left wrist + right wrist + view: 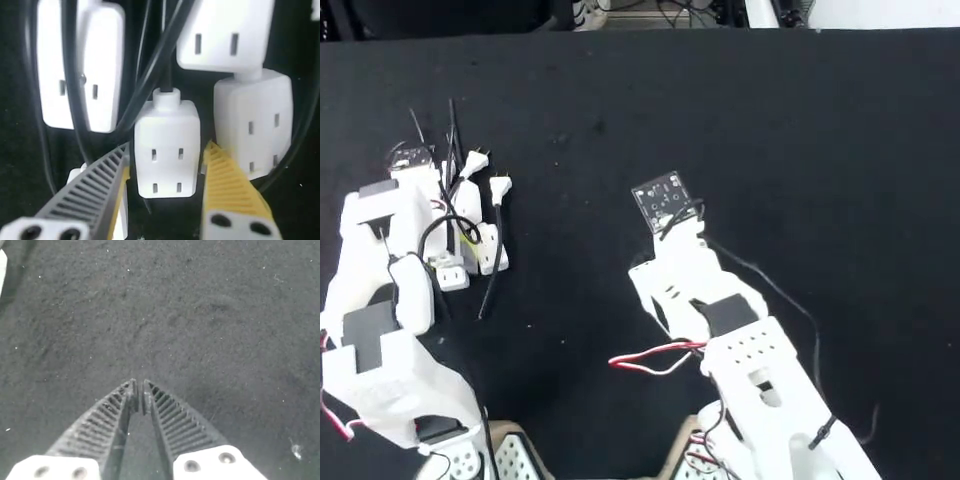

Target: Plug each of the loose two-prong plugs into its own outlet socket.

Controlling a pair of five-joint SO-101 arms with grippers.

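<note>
Two loose white two-prong plugs point(475, 162) point(500, 187) on black cords lie at the far side of a cluster of white outlet sockets point(480, 247) at the table's left. My left arm point(380, 300) hangs over that cluster. In the left wrist view my left gripper point(167, 147) is open, its grey finger point(100, 180) and yellow finger point(227, 185) close on either side of one white outlet socket point(167, 160). My right gripper point(137, 390) is shut with nothing in it, over bare black table near the middle, under the right arm point(710, 300).
More white sockets point(82, 65) point(225, 35) point(255, 120) crowd round the one between my left fingers, with black cords point(150, 65) crossing over them. The black tabletop point(800, 140) stretches bare to the right and back. Red and white wires point(650, 358) trail from the right arm.
</note>
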